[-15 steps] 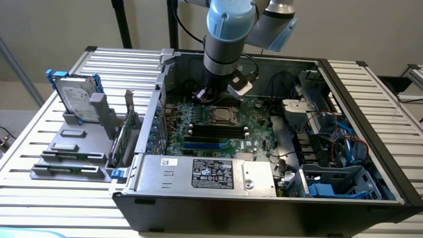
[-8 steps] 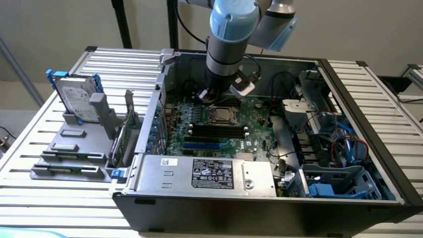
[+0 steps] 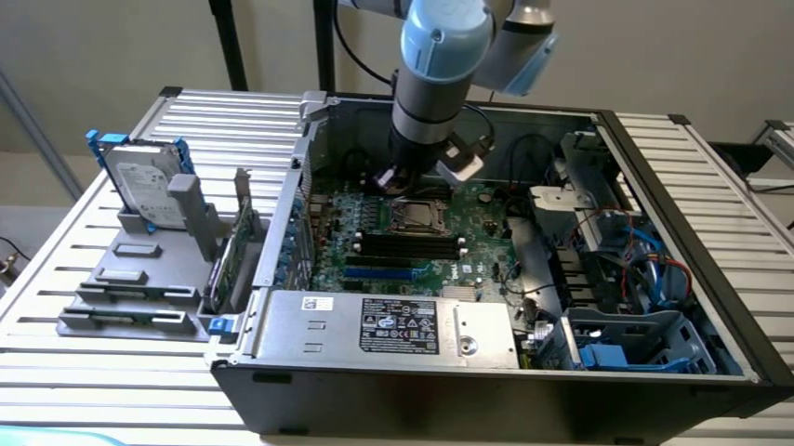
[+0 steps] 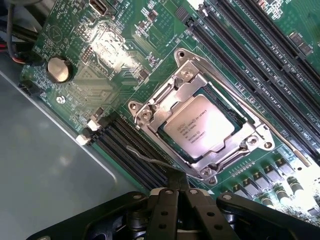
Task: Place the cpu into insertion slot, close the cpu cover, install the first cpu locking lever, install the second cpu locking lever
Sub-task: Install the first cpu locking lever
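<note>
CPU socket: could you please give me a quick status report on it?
Gripper shut, tips at the free locking lever. Cpu seated, cpu cover down over it. Nothing in the way.

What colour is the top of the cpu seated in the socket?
The cpu top is silvery-grey with dark print; clearest in the wrist view.
</note>
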`<state>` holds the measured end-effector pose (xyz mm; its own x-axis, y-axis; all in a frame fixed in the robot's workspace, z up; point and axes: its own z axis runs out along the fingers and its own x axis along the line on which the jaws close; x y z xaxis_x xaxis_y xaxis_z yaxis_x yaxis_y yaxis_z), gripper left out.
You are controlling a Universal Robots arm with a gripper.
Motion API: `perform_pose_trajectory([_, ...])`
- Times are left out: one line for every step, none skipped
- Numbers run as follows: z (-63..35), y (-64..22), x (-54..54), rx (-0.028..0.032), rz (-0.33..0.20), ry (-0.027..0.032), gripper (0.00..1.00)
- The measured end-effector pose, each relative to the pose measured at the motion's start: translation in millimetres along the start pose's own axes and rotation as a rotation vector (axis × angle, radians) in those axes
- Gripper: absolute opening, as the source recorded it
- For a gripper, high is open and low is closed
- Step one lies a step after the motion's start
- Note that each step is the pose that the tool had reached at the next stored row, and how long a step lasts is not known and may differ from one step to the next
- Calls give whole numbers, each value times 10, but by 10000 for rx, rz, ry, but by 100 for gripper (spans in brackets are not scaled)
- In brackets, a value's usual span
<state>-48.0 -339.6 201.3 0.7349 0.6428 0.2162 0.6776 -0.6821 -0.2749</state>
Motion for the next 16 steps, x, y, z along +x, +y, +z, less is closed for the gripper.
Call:
perform_pose_trajectory([2, 6, 5, 1, -1, 0, 11])
perform_pose_trajectory([4, 12, 11, 1, -2, -1, 11])
perform_pose_trajectory([6, 17, 15, 1, -4, -1, 11])
perform_pose_trajectory([7, 23, 20, 1, -5, -2, 11])
perform_pose_trajectory([9, 28, 25, 1, -6, -2, 11])
perform_pose_trajectory([11, 34, 30, 2, -7, -2, 11])
perform_pose_trajectory([13, 39, 34, 3, -9, -2, 11])
perform_pose_trajectory([15, 43, 37, 3, -11, -3, 11])
perform_pose_trajectory([17, 48, 42, 3, -12, -4, 11])
perform_pose_trajectory([19, 53, 46, 3, -15, -4, 11])
perform_pose_trajectory([21, 57, 49, 4, -18, -5, 11])
perform_pose_trajectory([22, 62, 53, 5, -21, -6, 11])
perform_pose_trajectory([24, 67, 58, 5, -24, -8, 11])
perform_pose_trajectory([26, 72, 62, 6, -29, -9, 11])
perform_pose_trajectory([28, 77, 67, 6, -32, -11, 11])
perform_pose_trajectory([29, 82, 71, 6, -37, -13, 11])
